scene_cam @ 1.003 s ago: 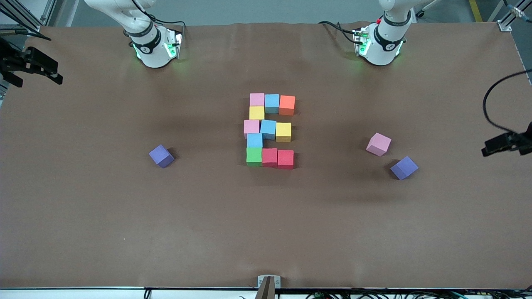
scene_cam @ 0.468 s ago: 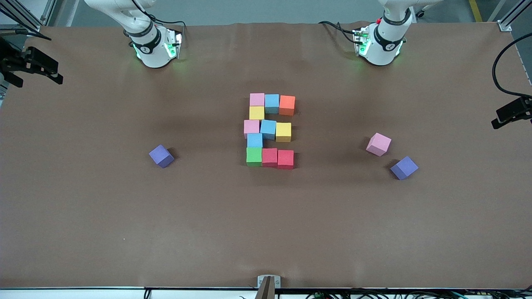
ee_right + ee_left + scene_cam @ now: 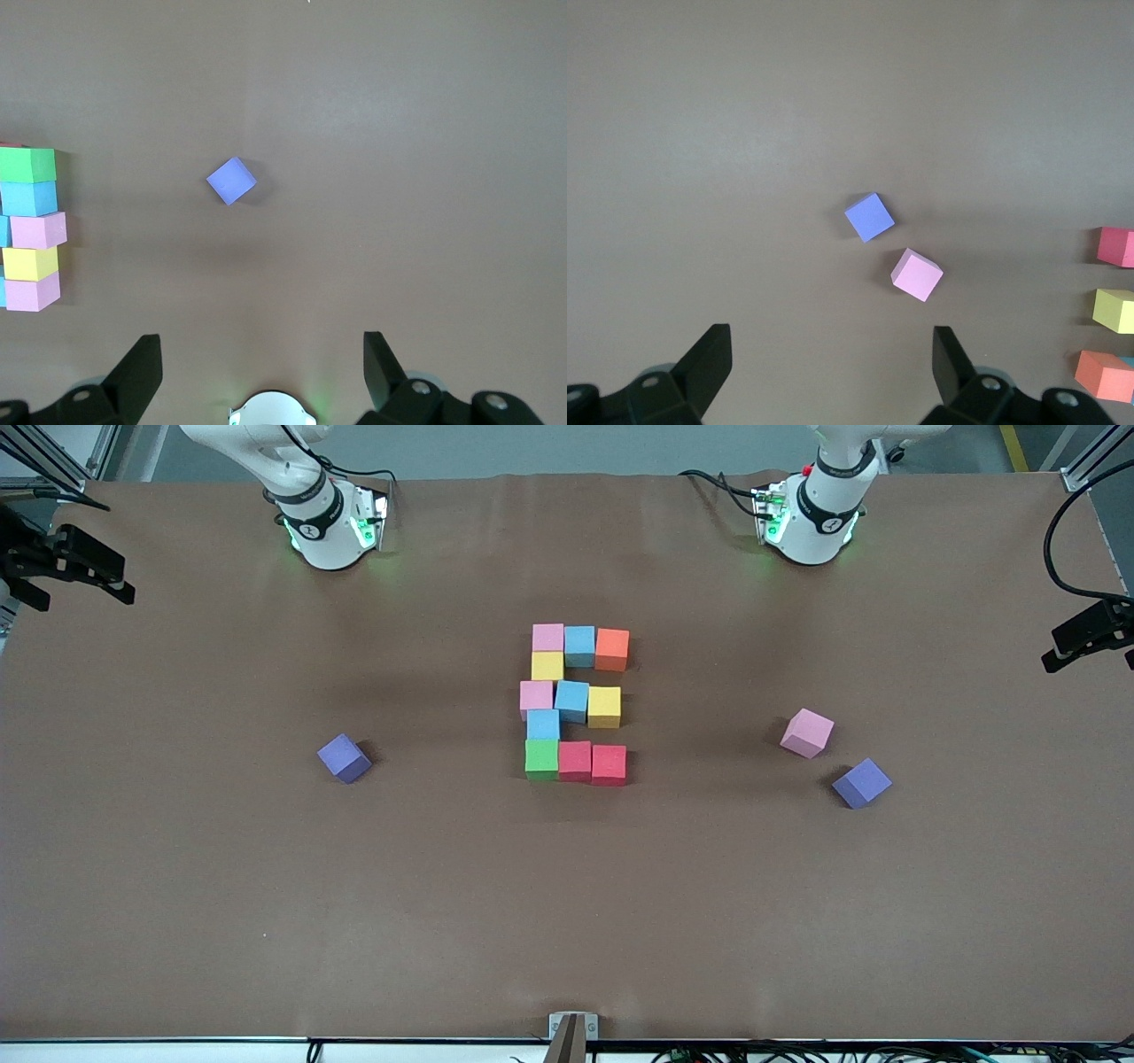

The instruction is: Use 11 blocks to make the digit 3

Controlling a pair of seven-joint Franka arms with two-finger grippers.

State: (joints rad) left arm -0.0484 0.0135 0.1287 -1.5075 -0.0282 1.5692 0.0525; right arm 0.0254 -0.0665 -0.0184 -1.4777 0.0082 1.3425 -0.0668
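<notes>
- Blocks (image 3: 574, 704) sit in the middle of the table (image 3: 567, 921), all touching, and they make the digit 3.
- The digit 3 lies halfway between the two arms. Its long way runs from the robots toward the front camera.
- It has three rows of three. One single block joins each pair of rows, on the side toward the right arm's end of the table.
- Counting the blocks in it:
  - three light blue (image 3: 579, 645)
  - two pink (image 3: 547, 637)
  - two yellow (image 3: 604, 705)
  - two red (image 3: 609, 764)
  - one orange (image 3: 612, 648)
  - one green (image 3: 541, 758)
  - That makes eleven.
- Three more cubes lie apart from it:
  - A spare pink cube (image 3: 807, 732) and a purple cube (image 3: 861, 783) sit near each other toward the left arm's end.
  - A second purple cube (image 3: 344, 758) sits alone toward the right arm's end.
- The left gripper (image 3: 1085, 638) hangs over the table edge at the left arm's end. Its fingers are spread wide and hold nothing.
- The right gripper (image 3: 62, 567) hangs over the table edge at the right arm's end. It is spread wide and empty too.
- Both grippers are well apart from the digit, and neither is clearly nearer to it.
- I think the digit is done and no block is left to fetch. If a block needs a nudge, either arm can reach in from its own end.
</notes>
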